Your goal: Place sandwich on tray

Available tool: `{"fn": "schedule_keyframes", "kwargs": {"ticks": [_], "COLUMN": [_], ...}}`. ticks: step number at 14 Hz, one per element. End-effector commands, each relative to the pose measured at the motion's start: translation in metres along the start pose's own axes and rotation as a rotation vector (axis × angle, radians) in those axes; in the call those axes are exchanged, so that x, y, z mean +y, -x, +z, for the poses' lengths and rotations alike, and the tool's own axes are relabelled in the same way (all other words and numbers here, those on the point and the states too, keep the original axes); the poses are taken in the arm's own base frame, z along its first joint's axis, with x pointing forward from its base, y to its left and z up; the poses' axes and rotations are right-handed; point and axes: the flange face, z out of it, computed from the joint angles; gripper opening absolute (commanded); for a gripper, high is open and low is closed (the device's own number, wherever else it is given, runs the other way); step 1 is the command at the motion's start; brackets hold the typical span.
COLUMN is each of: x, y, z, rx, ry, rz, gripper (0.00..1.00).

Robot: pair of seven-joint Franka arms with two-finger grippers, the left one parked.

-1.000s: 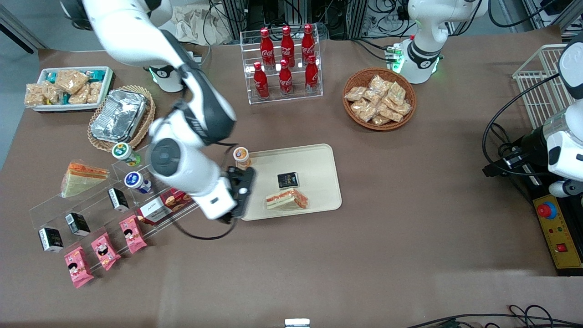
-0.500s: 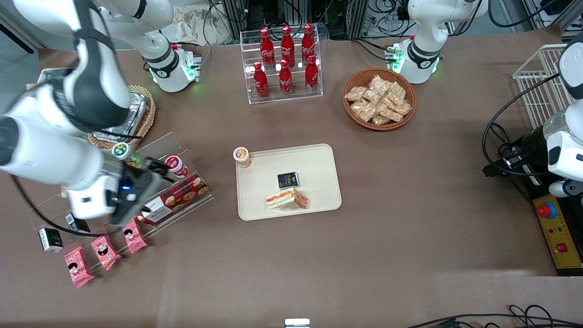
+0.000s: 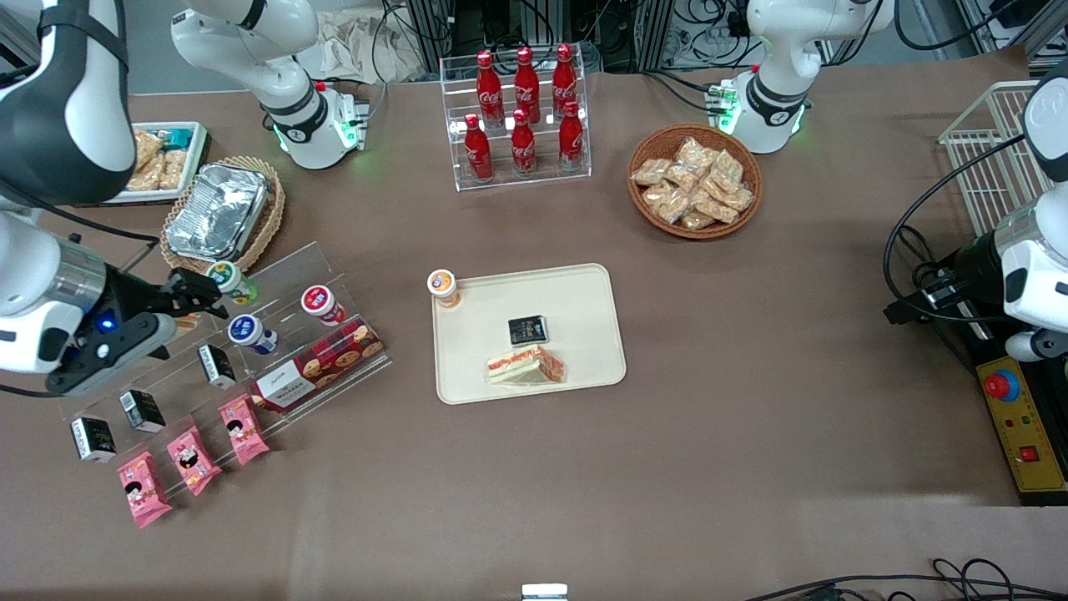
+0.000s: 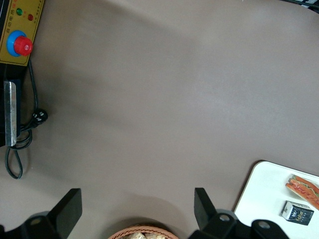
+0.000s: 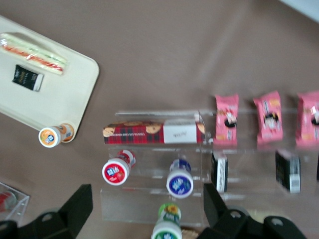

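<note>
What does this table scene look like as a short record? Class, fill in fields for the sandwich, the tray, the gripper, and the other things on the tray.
sandwich: lying on the tray, at its edge nearer the front camera
tray: cream, flat on the brown table
other things on tray: small black packet beside the sandwich; orange-lidded cup at one corner
gripper: open and empty, above the clear display rack toward the working arm's end
task state: sandwich placed
</note>
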Motion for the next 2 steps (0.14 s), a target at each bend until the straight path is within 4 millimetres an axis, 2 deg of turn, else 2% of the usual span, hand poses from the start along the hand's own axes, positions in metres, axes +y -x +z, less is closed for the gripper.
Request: {"fn": "schedule_keyframes", "kwargs": {"ticks": [1, 2], "x": [0.0136, 0.016], "y": [0.0211, 0.0249], "z": [-0.0162, -0.0191], "rx": [-0.034, -0.042], "ry": [0.004, 0.003], "rz": [0.206, 0.242], "gripper": [0.99, 0.99]}}
